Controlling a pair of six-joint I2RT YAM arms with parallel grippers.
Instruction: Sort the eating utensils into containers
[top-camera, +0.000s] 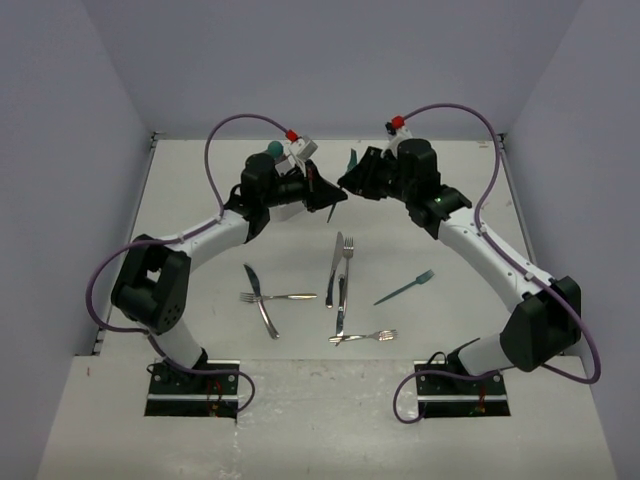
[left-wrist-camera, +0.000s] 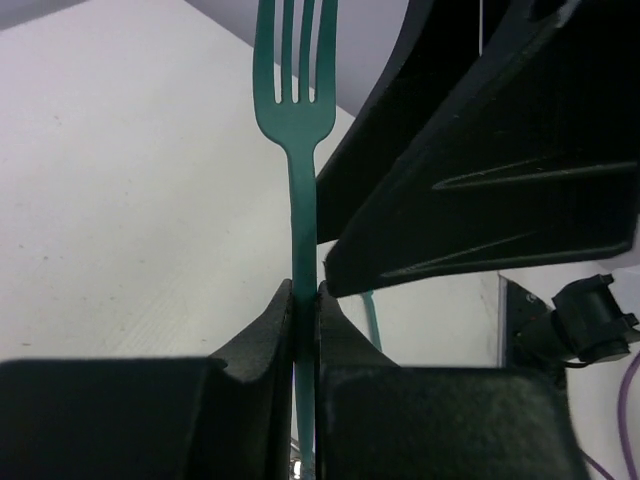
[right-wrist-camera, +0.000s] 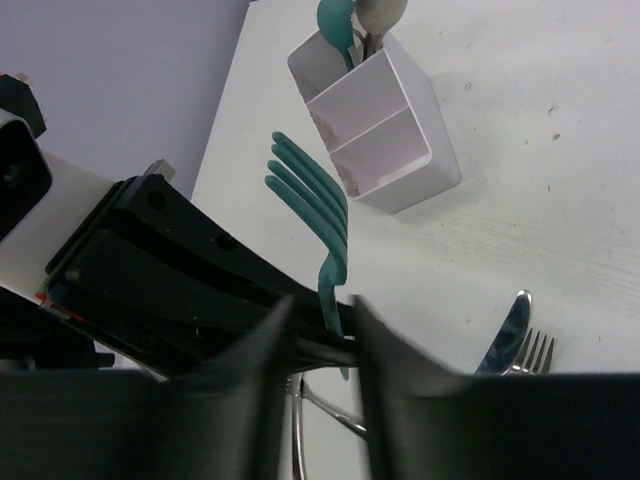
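The white rectangular plastic organiser (right-wrist-camera: 400, 150), three joined open-top compartments in a row, stands at the far side of the off-white table (top-camera: 200, 210), left of the two grippers. Its end compartment, the one farthest from the right wrist camera, holds a teal-green plastic spoon (right-wrist-camera: 335, 20) and a shiny silver metal spoon (right-wrist-camera: 380, 12), bowls up and close together. What shows of the other two compartments is bare white wall.

Right of the organiser, above the far middle of the table, the left gripper (left-wrist-camera: 305, 292) is clamped tight on the handle of a teal-green plastic fork (left-wrist-camera: 297, 110), which it holds clear of the table with the tines pointing away from the fingers. The right gripper (right-wrist-camera: 320, 318) faces it from the right. Its jaws are blurred and stand a little apart on either side of the same handle; whether they touch it cannot be told.

Nearer, loose utensils lie flat on the table:
- **Left:** a silver metal knife (top-camera: 252, 280) crosses a silver metal fork (top-camera: 285, 297).
- **Middle:** a long silver knife (top-camera: 334, 268) and an upright silver fork (top-camera: 348, 252) lie side by side. A crosswise silver fork (top-camera: 368, 336) lies at their near end.
- **Right:** a second teal plastic fork (top-camera: 405, 288) lies alone.
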